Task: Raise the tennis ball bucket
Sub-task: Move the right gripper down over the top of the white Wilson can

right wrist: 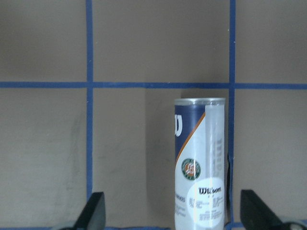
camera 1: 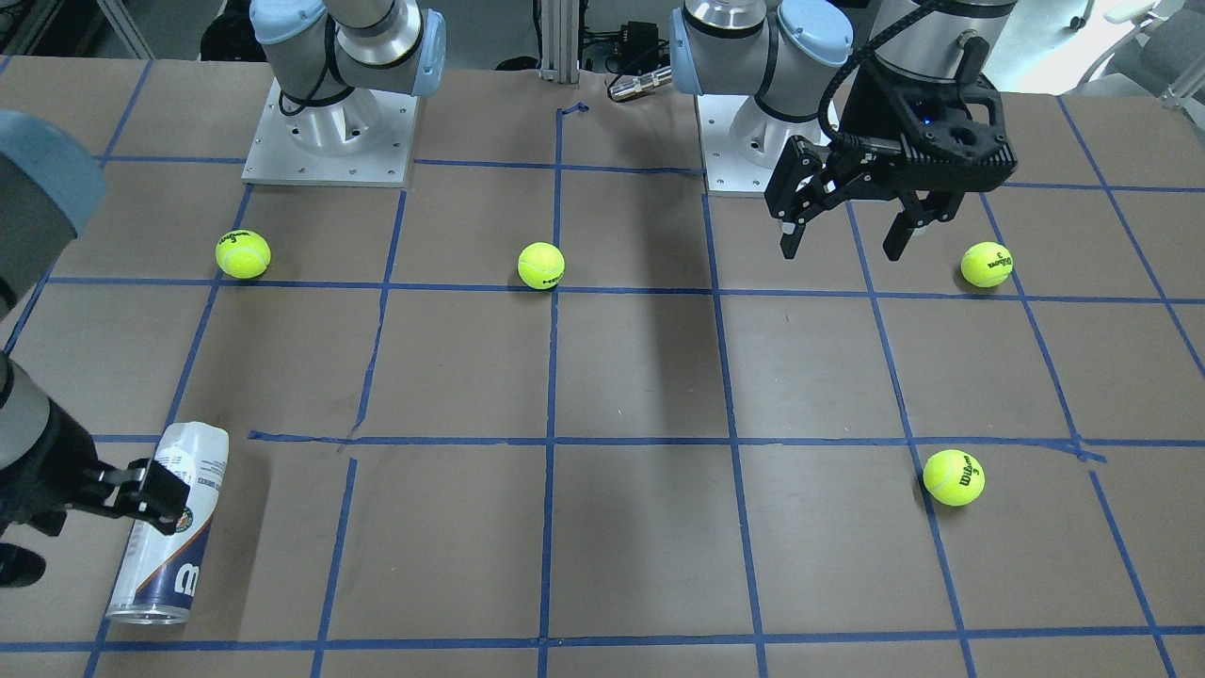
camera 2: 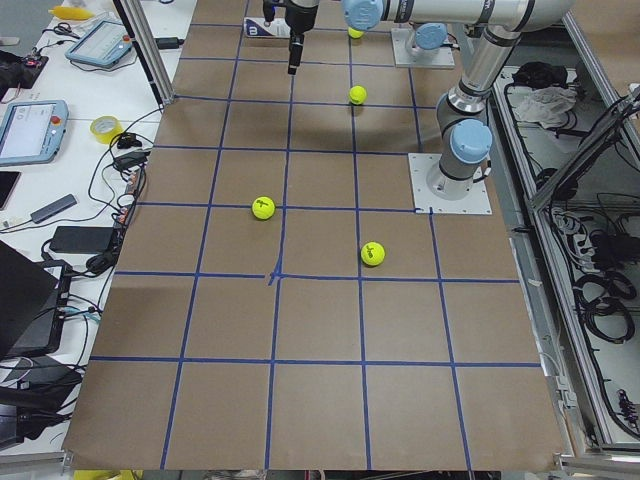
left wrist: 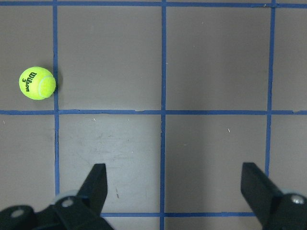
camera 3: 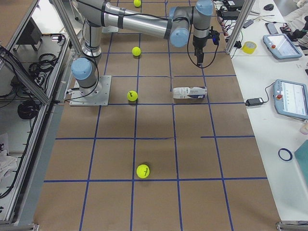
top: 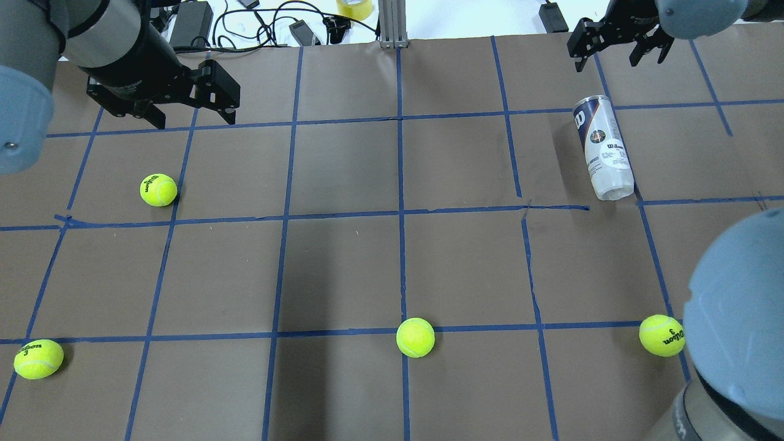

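The tennis ball bucket [camera 1: 174,527], a clear can with a white-and-navy Wilson label, lies on its side on the brown table, its rimmed end toward the operators' edge. It also shows in the overhead view [top: 603,147] and the right wrist view [right wrist: 199,163]. My right gripper [camera 1: 94,523] is open and hovers above it. In the right wrist view [right wrist: 171,201] its fingers stand either side of the can without touching it. My left gripper [camera 1: 838,231] is open and empty, high above the table near its base, and also shows in the overhead view [top: 193,116].
Several yellow tennis balls lie loose on the table: one [top: 158,190] below my left gripper, one [top: 38,359] at the near left, one [top: 415,337] in the middle, one [top: 661,335] at the near right. Blue tape lines grid the brown paper.
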